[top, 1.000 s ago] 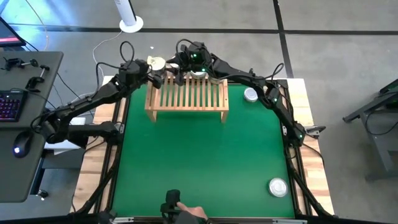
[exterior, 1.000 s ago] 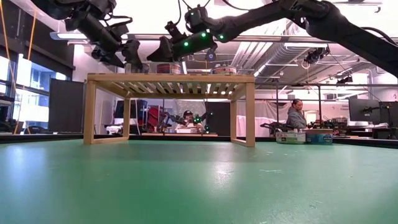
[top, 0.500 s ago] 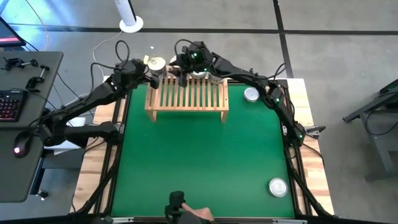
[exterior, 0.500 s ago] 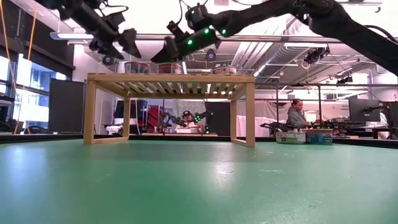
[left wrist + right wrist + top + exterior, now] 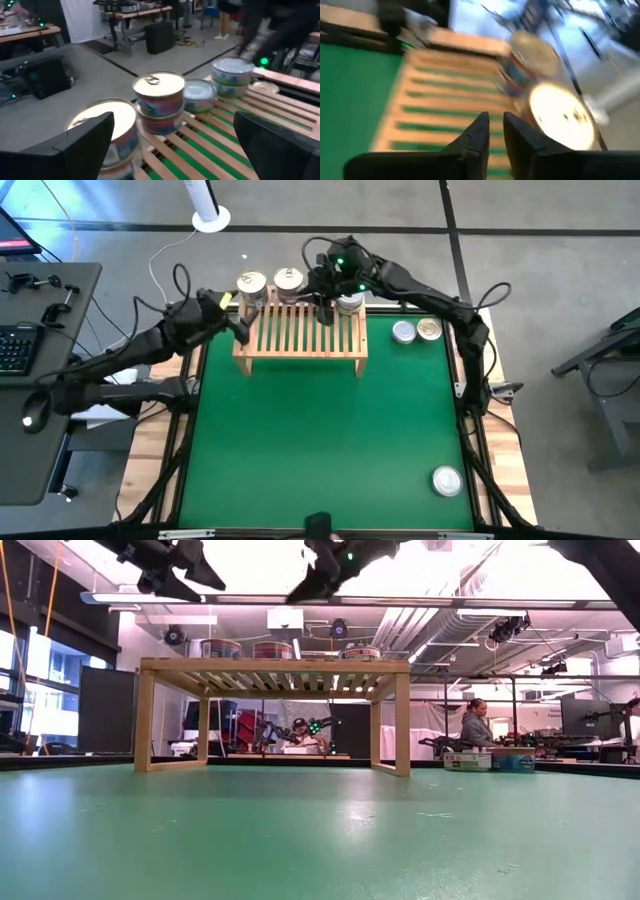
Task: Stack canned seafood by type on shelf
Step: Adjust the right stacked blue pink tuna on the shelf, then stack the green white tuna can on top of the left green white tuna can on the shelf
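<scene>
The light-wood shelf [image 5: 300, 332] stands at the far side of the green mat. Along its far edge stand tins: a gold-lidded stack [image 5: 252, 283] [image 5: 107, 127], a second stack [image 5: 288, 278] [image 5: 159, 100], a low grey tin [image 5: 199, 95] and a silver stack [image 5: 348, 302] [image 5: 231, 75]. My left gripper [image 5: 240, 328] [image 5: 175, 150] hovers open beside the shelf's left end, holding nothing. Above the slats, near the silver stack, my right gripper [image 5: 325, 308] [image 5: 496, 132] is shut and holds nothing. Both show high above the shelf in the low view.
Two loose tins [image 5: 403, 332] [image 5: 429, 329] stand on the mat right of the shelf, and another [image 5: 446, 479] stands near the mat's front right corner. The middle of the green mat [image 5: 320, 440] lies bare. A person sits in the room beyond [image 5: 476, 725].
My left gripper has drawn back from the shelf's far left corner toward the table's near edge and risen. My right gripper has lifted off the shelf's far edge and moved right and nearer, over the slats. The tins they had covered now show on the shelf.
</scene>
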`<move>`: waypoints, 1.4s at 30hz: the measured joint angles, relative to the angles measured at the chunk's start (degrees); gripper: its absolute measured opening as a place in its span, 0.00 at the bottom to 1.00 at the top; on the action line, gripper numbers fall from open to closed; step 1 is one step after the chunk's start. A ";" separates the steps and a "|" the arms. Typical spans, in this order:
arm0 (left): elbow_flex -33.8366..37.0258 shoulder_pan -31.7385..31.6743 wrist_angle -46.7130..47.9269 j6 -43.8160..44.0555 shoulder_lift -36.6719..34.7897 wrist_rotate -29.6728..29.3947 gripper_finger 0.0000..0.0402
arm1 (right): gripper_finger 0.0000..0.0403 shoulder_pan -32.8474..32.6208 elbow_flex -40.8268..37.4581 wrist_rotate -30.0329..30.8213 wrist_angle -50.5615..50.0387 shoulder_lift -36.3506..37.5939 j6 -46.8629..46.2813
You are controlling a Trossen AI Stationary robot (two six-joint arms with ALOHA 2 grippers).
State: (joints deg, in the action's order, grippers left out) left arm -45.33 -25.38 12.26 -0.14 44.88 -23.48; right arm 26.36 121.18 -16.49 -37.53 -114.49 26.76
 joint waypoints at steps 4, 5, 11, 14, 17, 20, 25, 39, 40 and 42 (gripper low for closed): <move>0.60 5.40 0.21 1.01 0.80 -8.46 0.99 | 0.07 0.99 -6.33 9.87 3.91 0.59 -4.48; 0.60 6.42 0.47 1.91 1.12 -10.87 0.99 | 0.06 1.39 -7.77 11.52 5.46 0.51 -5.71; 0.62 9.75 1.52 3.53 2.09 -16.14 0.99 | 0.05 2.70 -13.96 16.73 16.72 -0.99 -10.16; 0.62 10.60 1.59 3.99 2.12 -16.11 0.99 | 0.05 2.88 -16.06 20.13 22.37 -0.94 -11.60; 0.62 11.15 1.40 4.04 2.10 -16.18 0.99 | 0.05 3.28 -17.87 20.58 26.85 -0.90 -13.80; 0.62 11.38 0.78 4.06 2.10 -16.16 0.99 | 0.05 3.48 -18.86 20.52 30.05 -1.56 -15.04; 0.62 11.57 0.61 4.38 2.10 -16.16 0.99 | 0.05 3.30 -18.89 19.11 31.75 -3.92 -16.16; 0.62 12.15 0.60 5.57 2.10 -15.70 0.99 | 0.05 1.56 -18.95 16.37 30.14 -1.49 -13.39; 0.62 12.59 0.60 5.57 2.10 -15.62 0.99 | 0.05 1.24 -18.95 16.37 28.67 -0.40 -12.73; 0.62 13.78 0.60 5.58 2.10 -15.59 0.99 | 0.05 0.48 -18.95 16.35 25.27 2.14 -11.16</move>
State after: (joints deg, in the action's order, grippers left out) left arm -44.71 -11.59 12.86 5.45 46.98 -39.07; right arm 26.84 102.24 -0.14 -12.26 -112.36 15.60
